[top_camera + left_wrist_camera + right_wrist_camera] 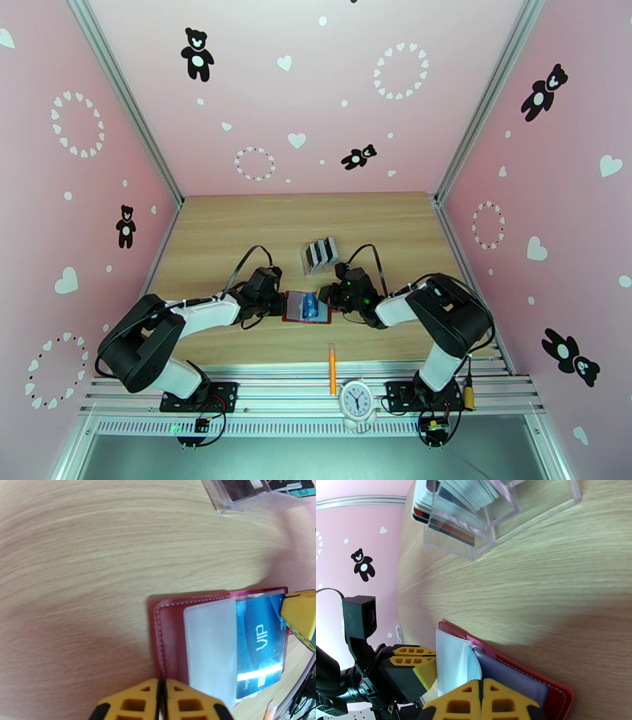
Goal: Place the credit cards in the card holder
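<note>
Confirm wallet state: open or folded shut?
Open, spread flat: the wallet shows its red inner face, a clear pocket and a blue VIP card inside.

You had both arms stretched forward and inward from their bases, elbows pushed out to the sides, forearms angled toward the middle so the wrists faced each other. Your left claw [278, 303] sat low, its yellow fingers [134, 702] pressed together with only a thin seam between them. Your right claw [330, 298] faced it from the opposite side, its fingers [458, 705] also closed tip to tip. The two claws were near one another but not touching.
</note>
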You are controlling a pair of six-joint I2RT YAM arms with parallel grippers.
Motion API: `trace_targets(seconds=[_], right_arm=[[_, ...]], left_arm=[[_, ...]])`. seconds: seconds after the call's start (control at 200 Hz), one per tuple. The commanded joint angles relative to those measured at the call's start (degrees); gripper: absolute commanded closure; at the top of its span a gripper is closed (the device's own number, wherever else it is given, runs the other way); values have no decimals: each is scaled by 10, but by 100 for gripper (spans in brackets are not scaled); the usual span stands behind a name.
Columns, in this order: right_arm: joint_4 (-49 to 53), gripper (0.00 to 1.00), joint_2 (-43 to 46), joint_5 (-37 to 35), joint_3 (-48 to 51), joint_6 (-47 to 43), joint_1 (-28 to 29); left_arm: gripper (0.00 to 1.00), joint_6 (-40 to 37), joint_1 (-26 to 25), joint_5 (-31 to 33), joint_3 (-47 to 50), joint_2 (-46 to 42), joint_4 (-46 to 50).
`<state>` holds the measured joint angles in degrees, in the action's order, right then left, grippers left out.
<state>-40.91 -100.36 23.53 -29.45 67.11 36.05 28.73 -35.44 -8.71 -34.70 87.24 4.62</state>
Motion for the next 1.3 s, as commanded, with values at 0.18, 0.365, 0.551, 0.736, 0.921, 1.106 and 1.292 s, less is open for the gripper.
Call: trace_targets(seconds=[0.18, 0.365, 0.551, 0.736, 0.921, 1.106, 1.292], right_arm=[[-13, 100, -23, -4, -16, -6, 4], [-1, 100, -15, -1, -20, -8, 3], [7, 100, -13, -1, -19, -11, 4], [13, 100, -10, 1, -24, -14, 3], [14, 100, -11, 10, -27, -14, 4], [35, 100, 0, 7, -28, -19, 4], [50, 100, 9, -12, -24, -22, 2]], left_arm=[[87, 8, -8, -5, 26, 10, 58], [82, 12, -8, 4, 26, -22, 70], [72, 17, -8, 0, 19, -58, 83], [63, 17, -8, -33, 18, -70, 67], [63, 7, -8, -37, 8, -37, 57], [73, 7, -8, -51, 6, -2, 39], [84, 8, -8, -35, 8, 12, 52]])
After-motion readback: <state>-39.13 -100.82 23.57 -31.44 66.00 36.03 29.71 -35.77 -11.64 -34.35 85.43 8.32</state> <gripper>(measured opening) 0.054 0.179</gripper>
